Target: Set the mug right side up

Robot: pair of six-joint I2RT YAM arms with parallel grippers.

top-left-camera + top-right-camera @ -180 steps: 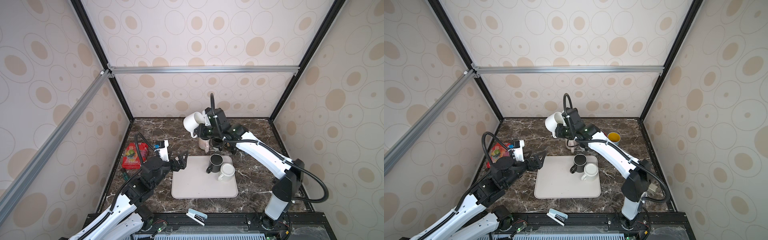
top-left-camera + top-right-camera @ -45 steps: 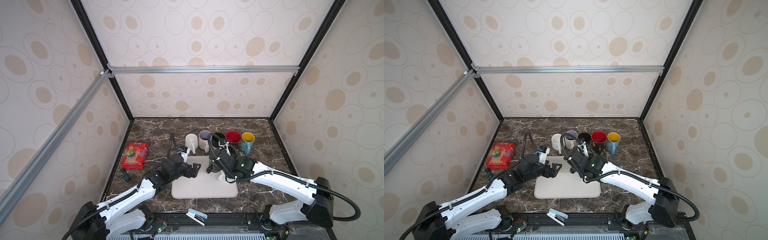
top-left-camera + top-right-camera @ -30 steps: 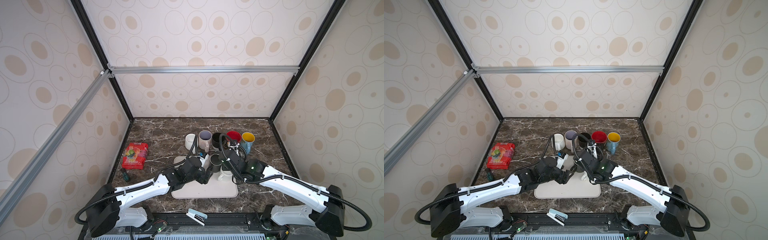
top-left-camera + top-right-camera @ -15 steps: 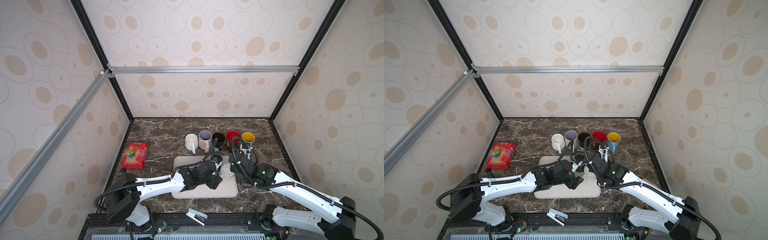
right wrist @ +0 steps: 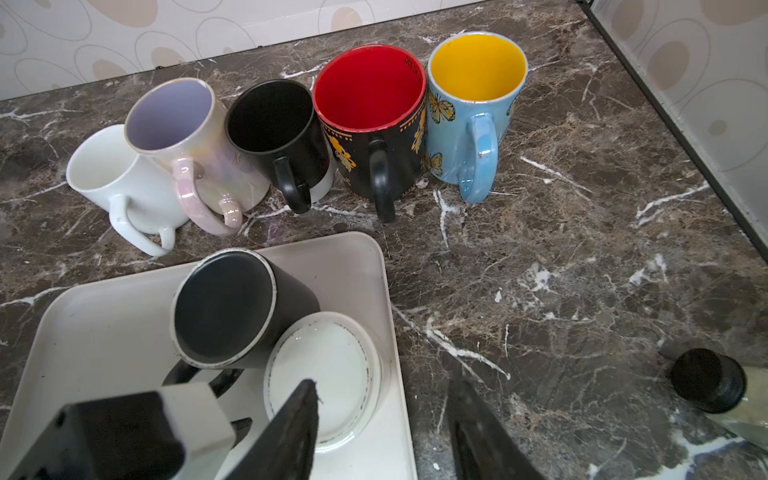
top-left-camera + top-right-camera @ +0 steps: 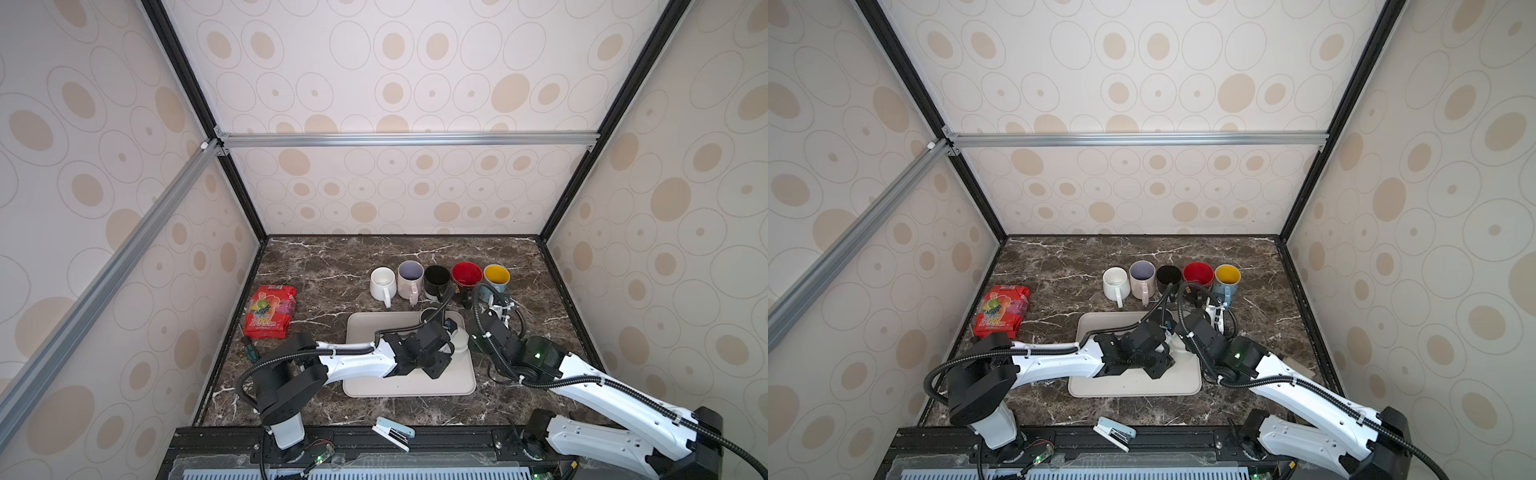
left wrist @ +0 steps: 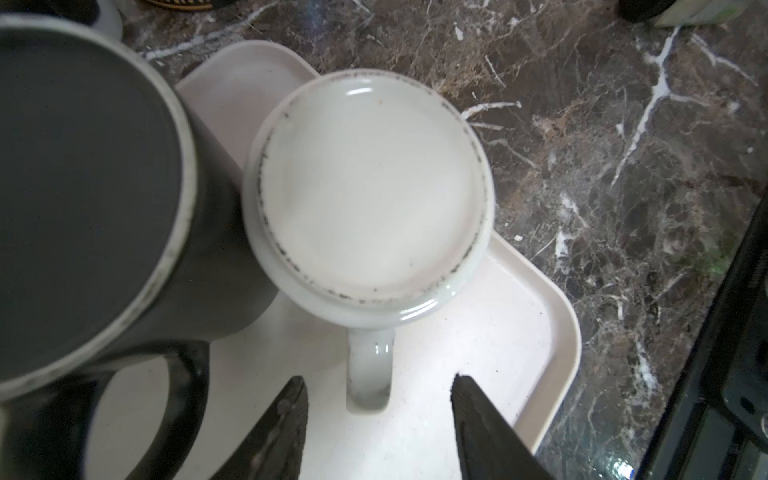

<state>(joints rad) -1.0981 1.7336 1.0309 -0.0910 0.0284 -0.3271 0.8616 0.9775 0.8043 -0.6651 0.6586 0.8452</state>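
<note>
Approach for the grasp, by my reading: white mug (image 7: 372, 187) sits base-up at a corner of the beige tray (image 7: 519, 332); left gripper (image 7: 377, 378) hangs with jaws apart either side of its handle (image 7: 370, 357), touching nothing; next it should close on the handle, lift and roll the mug over; inverted dark mug (image 7: 83, 187) just beside it on the tray crowds that swing; right gripper (image 5: 382, 378) gapes empty above the tray's edge; five upright mugs (image 5: 370, 91) line up beyond the tray.
</note>
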